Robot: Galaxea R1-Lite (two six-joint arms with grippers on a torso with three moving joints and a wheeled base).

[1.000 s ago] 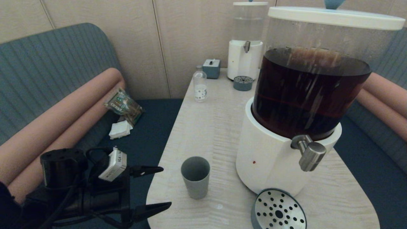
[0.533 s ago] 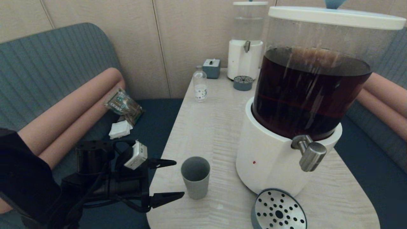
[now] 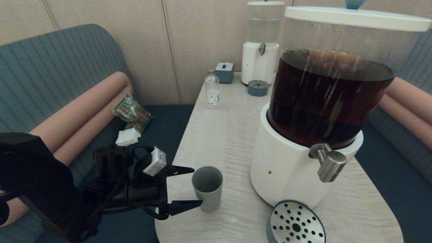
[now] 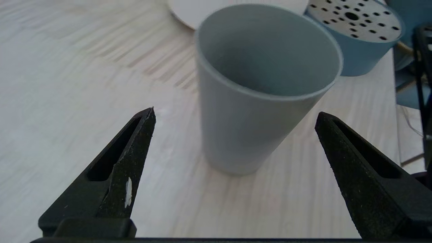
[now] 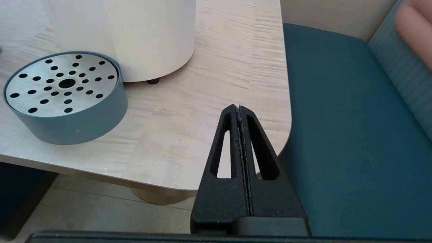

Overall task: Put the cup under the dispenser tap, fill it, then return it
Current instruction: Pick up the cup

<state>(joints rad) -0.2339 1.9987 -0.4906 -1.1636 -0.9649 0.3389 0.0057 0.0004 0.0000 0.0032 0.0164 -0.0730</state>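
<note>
Cup (image 3: 207, 187) now flanked by left tool (image 3: 197, 186), advanced from 9 o'clock, fingers apart; ready for clamping.

A café-style booth: padded bench seats (image 3: 60, 84) flank a table (image 3: 222, 135) bearing drink dispensers (image 3: 324, 111).

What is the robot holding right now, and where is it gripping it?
Nothing. The left gripper is open, fingers either side of the cup without touching. The right gripper is shut on nothing.

Head view high, forward-down over table (image 3: 216, 135); wrist views low, close; shared drip tray (image 3: 295, 222).
</note>
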